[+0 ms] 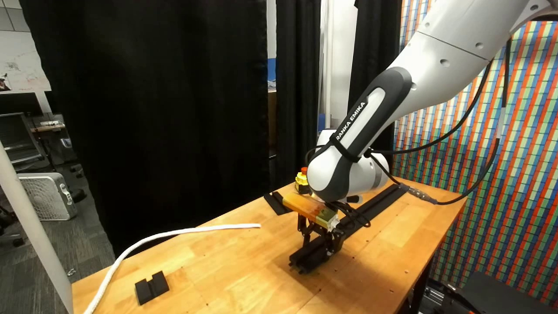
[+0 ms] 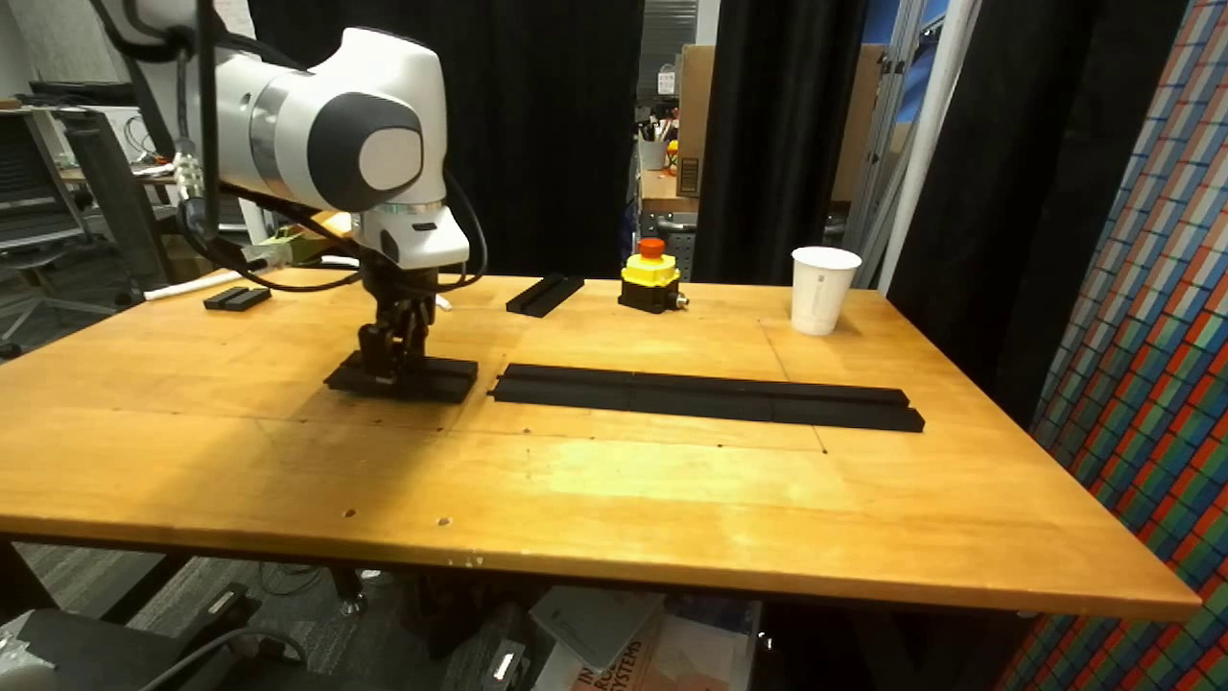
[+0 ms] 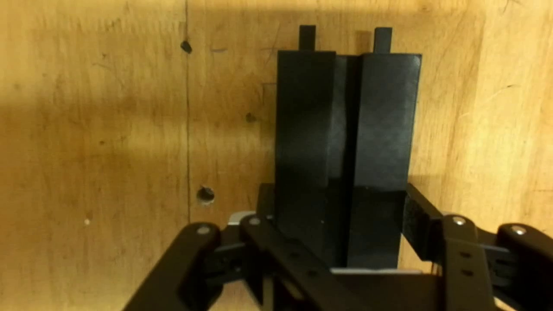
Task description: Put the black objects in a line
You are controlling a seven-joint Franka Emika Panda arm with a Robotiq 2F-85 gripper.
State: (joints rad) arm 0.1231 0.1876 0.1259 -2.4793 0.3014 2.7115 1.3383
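Observation:
My gripper (image 3: 339, 203) is shut on a grooved black bar (image 3: 386, 112), one finger pad against each long side. Two small pegs stick out of the bar's far end in the wrist view. An exterior view has this held bar (image 2: 451, 372) low at the table, roughly in line with a long black row (image 2: 700, 395) of bars end to end, a narrow gap between them. Whether it touches the table I cannot tell. Apart from these lie a black bar (image 1: 276, 204) near the emergency stop and a short black piece (image 1: 151, 288) toward the far end of the table from the row.
A yellow and red emergency stop (image 2: 649, 278) stands at the table's back edge. To its right in that exterior view is a white paper cup (image 2: 823, 288). A white rope (image 1: 187, 231) runs along the table edge. Cables hang from the arm near the gripper.

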